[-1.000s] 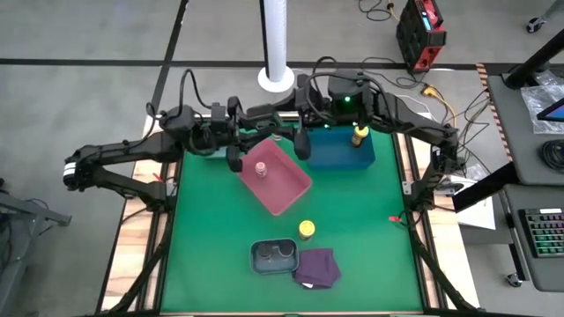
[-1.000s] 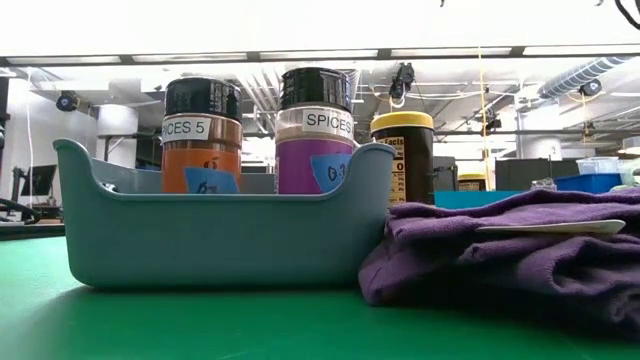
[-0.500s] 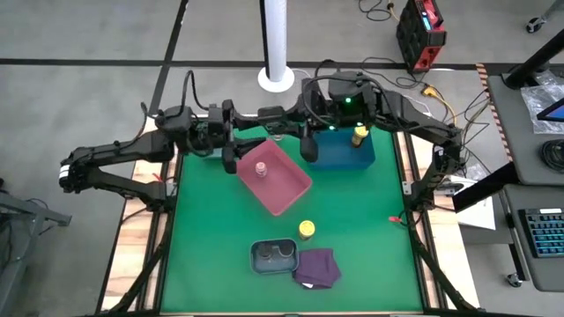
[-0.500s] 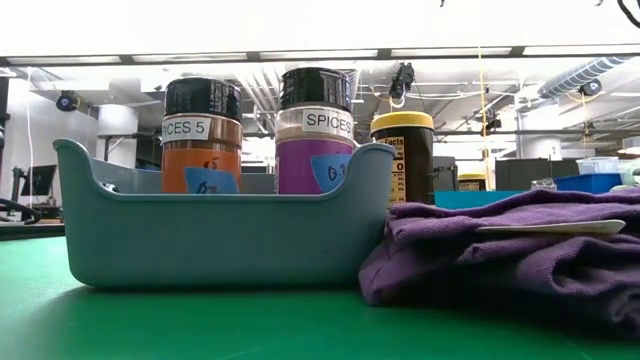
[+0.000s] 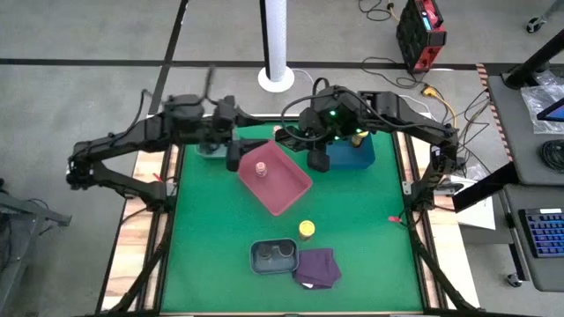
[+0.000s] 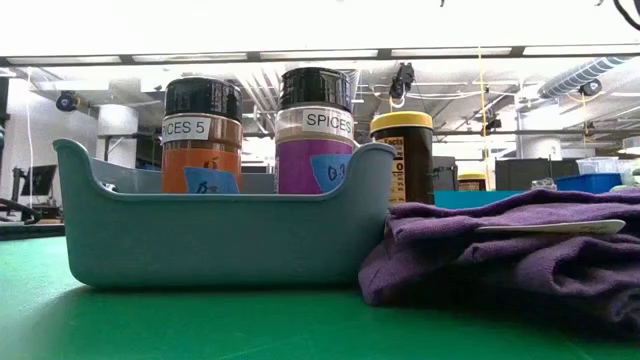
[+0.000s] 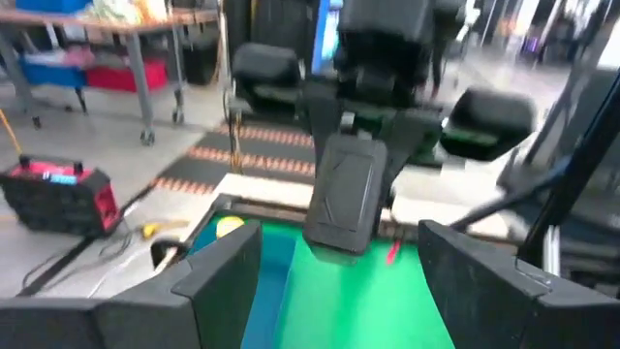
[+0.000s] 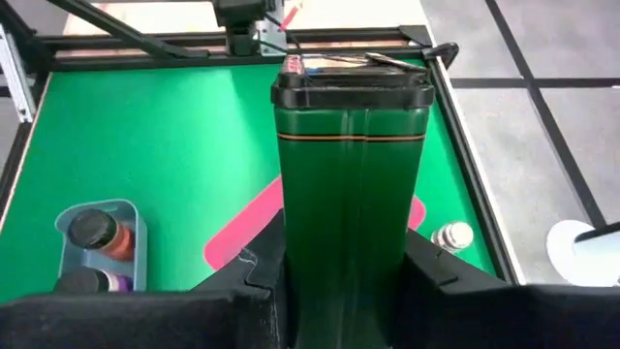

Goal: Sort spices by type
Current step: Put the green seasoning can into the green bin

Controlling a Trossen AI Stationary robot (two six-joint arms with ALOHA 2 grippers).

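Note:
In the right wrist view my right gripper (image 8: 347,291) is shut on a dark spice jar (image 8: 351,174) with a black lid. From above it (image 5: 315,155) hovers beside the blue tray (image 5: 352,154), which holds a yellow-lidded jar (image 5: 359,136). My left gripper (image 5: 233,158), (image 7: 339,291) is open and empty at the pink tray's (image 5: 286,187) far left corner. A pale pink jar (image 5: 261,169) stands in that tray. Another yellow jar (image 5: 306,230) stands on the mat. Two dark-lidded jars (image 6: 201,135), (image 6: 316,130) stand in the grey tray (image 5: 272,258). My right gripper pinches the dark jar's lower body (image 8: 349,267) between its two fingers (image 8: 254,276), one on each side. The jar lies along the fingers, and its lidded end (image 8: 351,89) sticks out past them toward the table's left. It is lifted clear of the mat.
A purple cloth (image 5: 317,267) lies against the grey tray's right side. A pale jar (image 8: 452,236) shows beside the pink tray's far side. A teal tray (image 5: 208,150) sits under the left arm at the far left. The white post's base (image 5: 276,79) stands behind the table.
My right gripper has gone a little toward the table's near and right edges, along the blue tray's left side. The left arm's elbow and wrist have shifted, while its gripper stays by the pink tray's corner. The jars and trays lie where they were.

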